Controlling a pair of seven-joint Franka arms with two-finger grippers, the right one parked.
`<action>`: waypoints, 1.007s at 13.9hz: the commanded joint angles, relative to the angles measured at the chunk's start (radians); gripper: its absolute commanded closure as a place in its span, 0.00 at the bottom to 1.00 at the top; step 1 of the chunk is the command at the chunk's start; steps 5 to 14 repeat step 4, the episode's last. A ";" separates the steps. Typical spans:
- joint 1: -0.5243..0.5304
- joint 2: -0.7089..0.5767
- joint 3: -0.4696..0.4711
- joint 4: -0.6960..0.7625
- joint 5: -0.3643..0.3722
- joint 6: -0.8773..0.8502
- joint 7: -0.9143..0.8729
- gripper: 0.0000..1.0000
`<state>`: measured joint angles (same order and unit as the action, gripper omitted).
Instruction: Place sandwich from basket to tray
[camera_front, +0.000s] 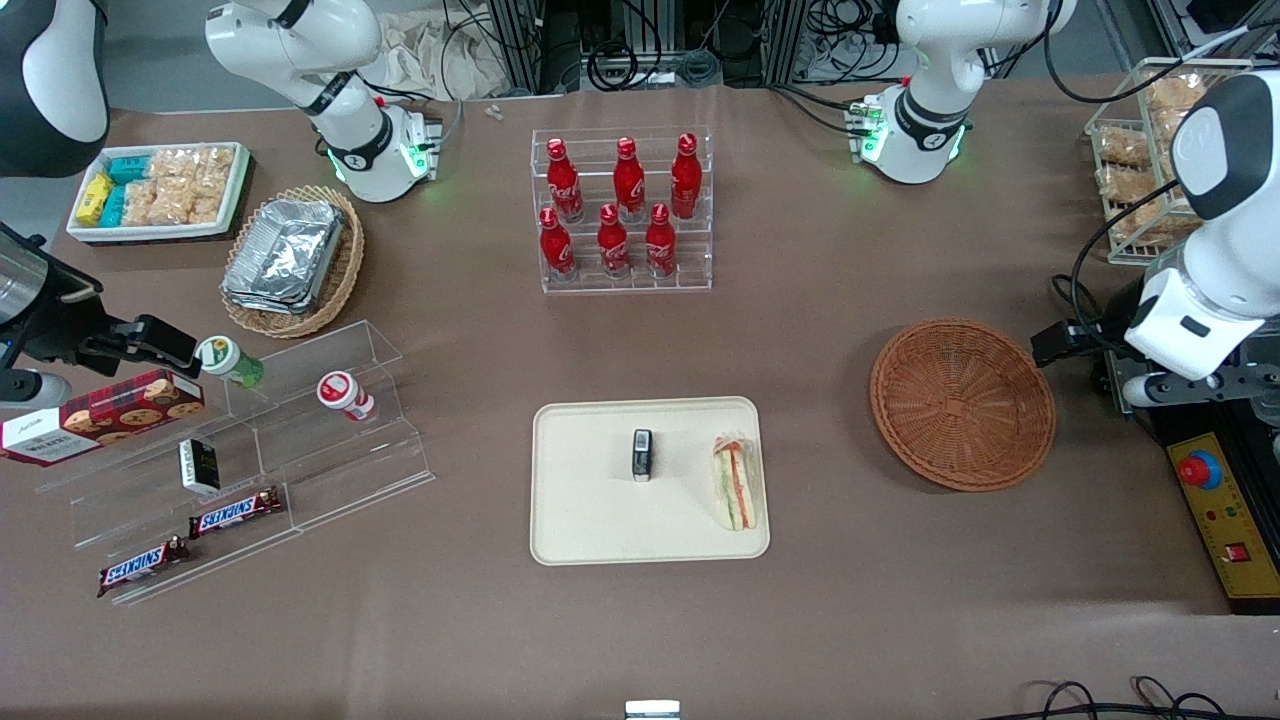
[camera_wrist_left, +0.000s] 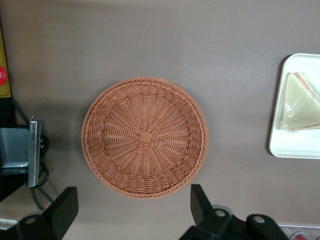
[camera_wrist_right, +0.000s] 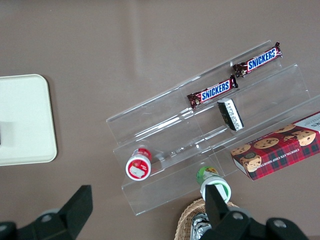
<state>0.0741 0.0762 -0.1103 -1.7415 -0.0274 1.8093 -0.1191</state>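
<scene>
The sandwich (camera_front: 735, 483), a wrapped wedge with green, red and orange layers, lies on the cream tray (camera_front: 600, 530) at the edge nearest the basket. It also shows in the left wrist view (camera_wrist_left: 300, 107), on the tray (camera_wrist_left: 295, 147). The reddish-brown wicker basket (camera_front: 962, 402) is empty and sits beside the tray, toward the working arm's end; it fills the left wrist view (camera_wrist_left: 145, 137). My left gripper (camera_front: 1052, 345) is open and empty, raised beside the basket's rim. Its fingers (camera_wrist_left: 65, 207) stand wide apart just off the basket.
A small dark object (camera_front: 642, 455) stands on the tray. A rack of red bottles (camera_front: 622, 210) stands farther from the camera. An acrylic stepped shelf (camera_front: 250, 450) with snacks, a tan basket with foil trays (camera_front: 290, 260) and a white snack tray (camera_front: 160, 190) lie toward the parked arm's end. A control box (camera_front: 1215, 500) sits near the working arm.
</scene>
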 joint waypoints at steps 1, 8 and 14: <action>0.010 0.002 -0.005 0.016 -0.026 0.030 0.012 0.01; 0.009 0.066 -0.008 0.110 -0.008 0.019 0.010 0.00; 0.009 0.066 -0.008 0.110 -0.008 0.019 0.010 0.00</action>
